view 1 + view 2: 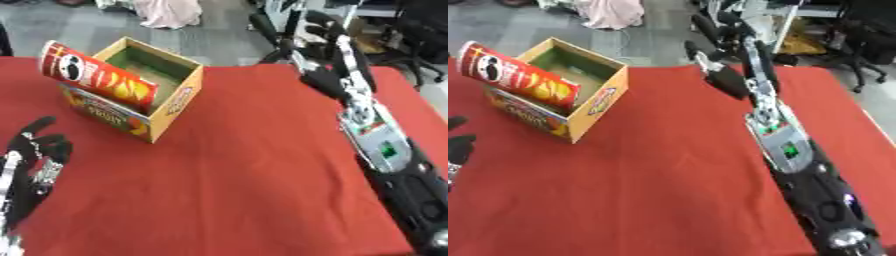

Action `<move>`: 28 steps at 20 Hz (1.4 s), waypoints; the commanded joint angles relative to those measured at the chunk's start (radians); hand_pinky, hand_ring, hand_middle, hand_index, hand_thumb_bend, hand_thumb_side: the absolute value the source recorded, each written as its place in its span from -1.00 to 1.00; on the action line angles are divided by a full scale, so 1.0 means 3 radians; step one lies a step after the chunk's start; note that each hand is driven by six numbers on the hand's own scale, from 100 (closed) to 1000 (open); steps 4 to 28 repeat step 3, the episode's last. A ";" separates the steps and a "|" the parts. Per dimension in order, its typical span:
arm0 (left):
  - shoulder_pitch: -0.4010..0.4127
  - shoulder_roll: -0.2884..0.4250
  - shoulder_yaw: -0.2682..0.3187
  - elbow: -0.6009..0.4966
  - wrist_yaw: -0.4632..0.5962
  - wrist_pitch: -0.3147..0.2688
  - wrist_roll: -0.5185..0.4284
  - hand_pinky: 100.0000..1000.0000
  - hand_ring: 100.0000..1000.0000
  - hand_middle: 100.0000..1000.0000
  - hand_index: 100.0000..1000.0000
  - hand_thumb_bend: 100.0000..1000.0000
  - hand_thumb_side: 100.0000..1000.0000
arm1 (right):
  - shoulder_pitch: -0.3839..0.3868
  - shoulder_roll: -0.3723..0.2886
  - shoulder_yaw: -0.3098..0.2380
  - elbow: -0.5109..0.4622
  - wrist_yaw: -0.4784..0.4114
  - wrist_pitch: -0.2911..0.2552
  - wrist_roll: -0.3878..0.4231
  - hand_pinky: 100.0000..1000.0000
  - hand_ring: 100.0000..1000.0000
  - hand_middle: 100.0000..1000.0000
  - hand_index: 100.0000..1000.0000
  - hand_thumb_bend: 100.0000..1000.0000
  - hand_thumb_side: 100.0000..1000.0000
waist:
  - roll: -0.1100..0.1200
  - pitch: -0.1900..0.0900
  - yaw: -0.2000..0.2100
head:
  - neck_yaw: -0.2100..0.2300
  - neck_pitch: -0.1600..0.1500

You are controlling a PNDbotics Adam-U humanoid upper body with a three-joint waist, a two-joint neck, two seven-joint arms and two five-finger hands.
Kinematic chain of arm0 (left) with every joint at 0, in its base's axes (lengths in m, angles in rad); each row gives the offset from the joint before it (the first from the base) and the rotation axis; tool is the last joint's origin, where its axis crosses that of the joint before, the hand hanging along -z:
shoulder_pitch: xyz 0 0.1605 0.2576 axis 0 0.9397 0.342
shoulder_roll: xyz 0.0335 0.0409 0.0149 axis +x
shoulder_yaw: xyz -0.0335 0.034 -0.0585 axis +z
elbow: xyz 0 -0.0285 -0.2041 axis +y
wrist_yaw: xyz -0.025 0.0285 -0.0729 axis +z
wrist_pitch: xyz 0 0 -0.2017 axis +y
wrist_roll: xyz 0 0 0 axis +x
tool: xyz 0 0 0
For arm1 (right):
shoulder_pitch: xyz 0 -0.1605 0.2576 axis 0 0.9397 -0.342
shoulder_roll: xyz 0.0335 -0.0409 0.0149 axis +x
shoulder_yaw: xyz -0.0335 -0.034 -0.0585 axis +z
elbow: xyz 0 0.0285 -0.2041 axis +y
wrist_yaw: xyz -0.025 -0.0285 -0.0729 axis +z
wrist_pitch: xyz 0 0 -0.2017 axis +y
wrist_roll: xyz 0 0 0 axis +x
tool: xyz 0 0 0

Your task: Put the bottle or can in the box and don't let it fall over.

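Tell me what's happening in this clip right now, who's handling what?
Nothing is being held at the moment. A red chip can lies tilted across the near rim of an open cardboard box on the red table, one end sticking out over the box's left side, so it is leaning rather than standing upright inside. The right hand is stretched out open over the table's far edge, apart from the box. The left hand is open at the lower left.
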 commanded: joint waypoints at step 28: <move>0.0030 0.0050 0.0038 -0.0024 -0.0024 0.0001 0.0038 0.54 0.53 0.73 0.83 0.07 0.56 | 0.0376 0.0188 -0.0126 -0.0285 0.0264 -0.0081 -0.0004 0.53 0.75 0.71 0.87 -0.28 -0.08 | 0.0057 -0.0060 -0.0089 | 0.0175 0.0130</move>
